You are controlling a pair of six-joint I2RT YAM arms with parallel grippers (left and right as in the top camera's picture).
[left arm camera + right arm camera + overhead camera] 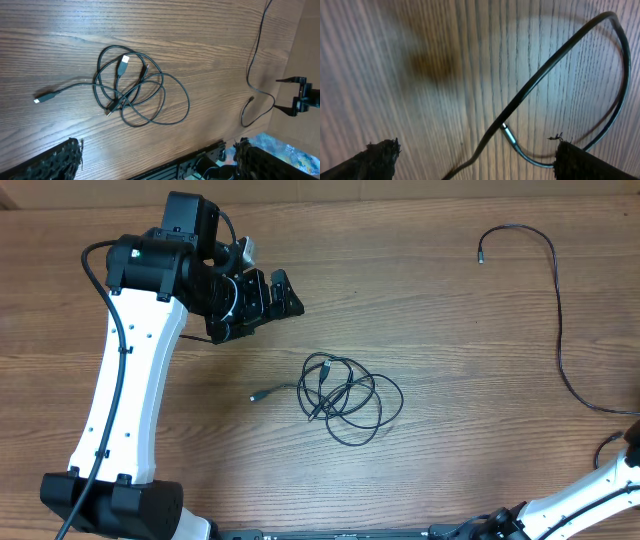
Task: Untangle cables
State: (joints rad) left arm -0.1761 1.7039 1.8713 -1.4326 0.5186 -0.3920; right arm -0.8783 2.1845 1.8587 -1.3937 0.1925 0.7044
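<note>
Seeing the cables (345,395) in two lots, we are finding a tangled bundle (135,90) of thin black cord lying on the table (450,480) ahead of our left gripper (157,152), one plug end (42,98) trailing clear. A loose strand (545,75) is curving beneath our right gripper (472,150); that close view is blurring, and the strand is running off the edge. Both grippers are hanging spread wide, gripping nothing.

a robot lab workbench: a white robot arm (130,400) mounted on a wood-grain table (450,330).
</note>
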